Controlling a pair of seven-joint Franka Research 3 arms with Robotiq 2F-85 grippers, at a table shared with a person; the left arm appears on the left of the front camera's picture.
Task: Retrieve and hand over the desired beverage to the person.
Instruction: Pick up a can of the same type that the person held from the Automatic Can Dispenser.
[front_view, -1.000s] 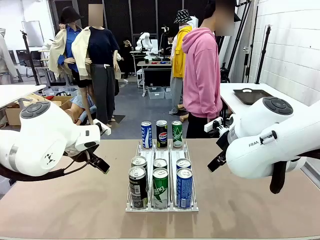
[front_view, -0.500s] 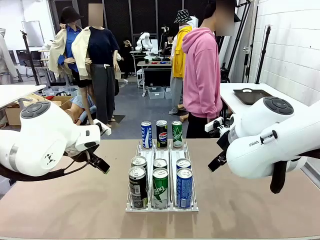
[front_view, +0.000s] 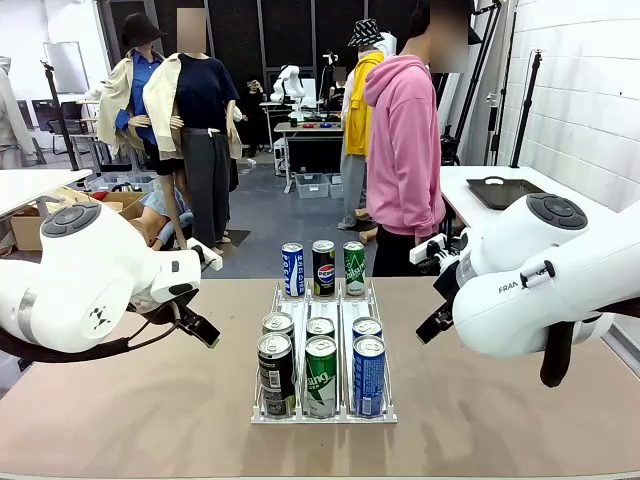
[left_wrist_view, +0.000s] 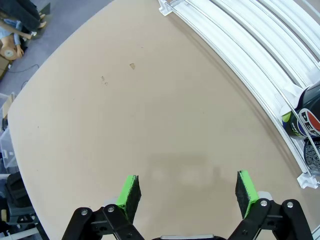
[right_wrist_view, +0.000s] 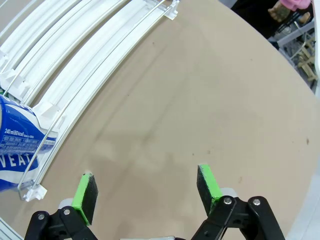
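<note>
1. Beige tabletop (front_view: 130, 420) spreads across the foreground with a workshop behind it. A white rack (front_view: 322, 418) of drink cans (front_view: 321, 378) sits between the two arms.
2. Left arm (front_view: 80, 285) hangs low with a bent elbow and its wrist tipped down. The left gripper (left_wrist_view: 186, 187) holds its green pads (left_wrist_view: 129, 192) wide apart and empty over bare table, with the rack off to one side.
3. Right arm (front_view: 540, 285) mirrors that pose. The right gripper (right_wrist_view: 147, 192) is also spread and empty, with a blue can (right_wrist_view: 20, 135) at the rack's end near one finger.
4. The person (front_view: 405, 150) in pink stands beyond the rack, across the table from both grippers.
</note>
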